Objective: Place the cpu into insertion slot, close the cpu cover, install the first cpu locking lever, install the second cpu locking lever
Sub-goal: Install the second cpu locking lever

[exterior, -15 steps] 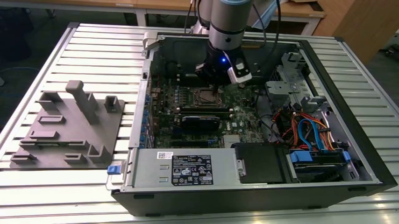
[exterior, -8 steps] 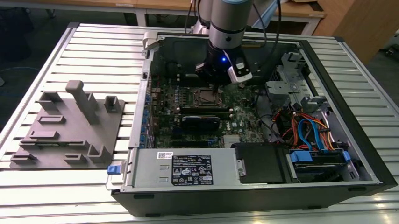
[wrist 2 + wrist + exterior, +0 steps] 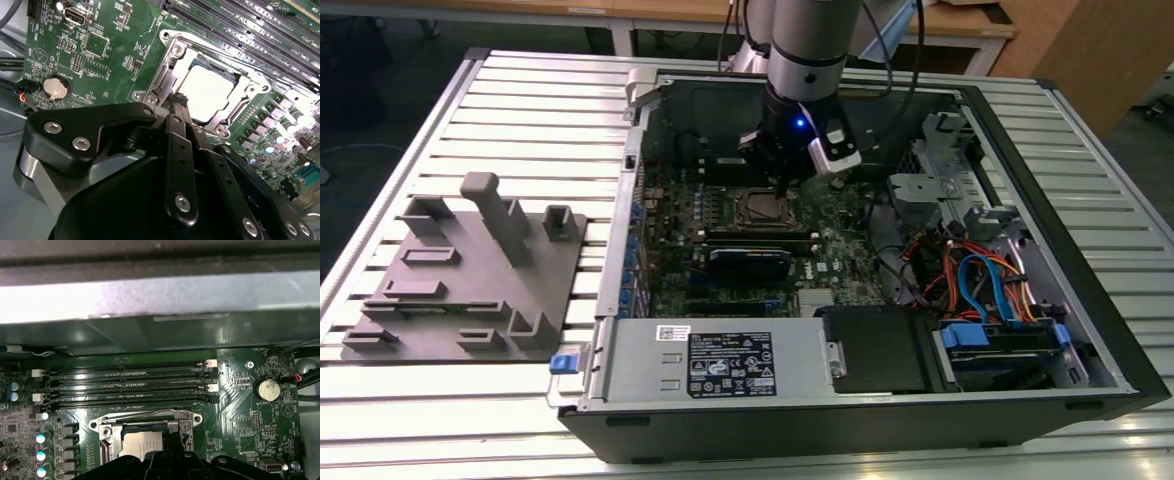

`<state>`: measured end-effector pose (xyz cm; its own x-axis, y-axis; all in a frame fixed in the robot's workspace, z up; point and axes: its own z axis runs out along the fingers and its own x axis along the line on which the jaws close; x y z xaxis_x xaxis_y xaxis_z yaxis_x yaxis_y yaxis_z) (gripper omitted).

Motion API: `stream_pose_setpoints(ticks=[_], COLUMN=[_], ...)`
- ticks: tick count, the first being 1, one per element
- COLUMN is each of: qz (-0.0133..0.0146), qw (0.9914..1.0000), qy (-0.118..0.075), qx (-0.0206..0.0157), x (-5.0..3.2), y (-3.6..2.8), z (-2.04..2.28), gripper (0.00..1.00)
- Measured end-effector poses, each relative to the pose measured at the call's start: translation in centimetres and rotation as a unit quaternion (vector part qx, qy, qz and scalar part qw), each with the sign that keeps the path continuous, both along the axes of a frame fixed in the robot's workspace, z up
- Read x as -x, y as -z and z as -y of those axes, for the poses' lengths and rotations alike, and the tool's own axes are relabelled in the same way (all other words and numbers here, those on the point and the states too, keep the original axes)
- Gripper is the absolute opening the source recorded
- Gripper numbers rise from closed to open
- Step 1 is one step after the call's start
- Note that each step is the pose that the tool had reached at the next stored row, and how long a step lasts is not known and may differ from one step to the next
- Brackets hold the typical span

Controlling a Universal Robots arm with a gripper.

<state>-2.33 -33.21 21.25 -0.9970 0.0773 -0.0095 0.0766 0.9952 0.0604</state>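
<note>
The cpu (image 3: pixel 211 91) lies flat in the insertion slot (image 3: pixel 239 75), its silver top showing. The cpu cover (image 3: pixel 170 54), a silver frame, lies down around it, with the chip seen through the cut-out. My gripper (image 3: pixel 178 102) is shut, its two black fingers pressed together with nothing between them. Its tip sits at the edge of the cover frame, beside the chip. In the exterior view the gripper (image 3: pixel 781 188) hangs just above the socket (image 3: pixel 754 207) inside the open computer case. The first wrist view shows the cpu (image 3: pixel 141 445) and cover (image 3: pixel 145 421) past the gripper (image 3: pixel 173 439).
Long black memory slots (image 3: pixel 130 385) run beside the socket. A coin battery (image 3: pixel 56 86) sits on the green board. Cables (image 3: pixel 974 275) and drive bays fill the case on the exterior view's right. A grey fixture block (image 3: pixel 467 265) stands on the slatted table at the exterior view's left.
</note>
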Motion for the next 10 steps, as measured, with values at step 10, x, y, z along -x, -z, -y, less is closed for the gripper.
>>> stream_pose_setpoints(ticks=[10], qz=[-0.0001], qw=[1.0], qy=[0.0], qx=[0.0002], x=[0.0], y=[-0.01], z=[0.35], gripper=[0.11])
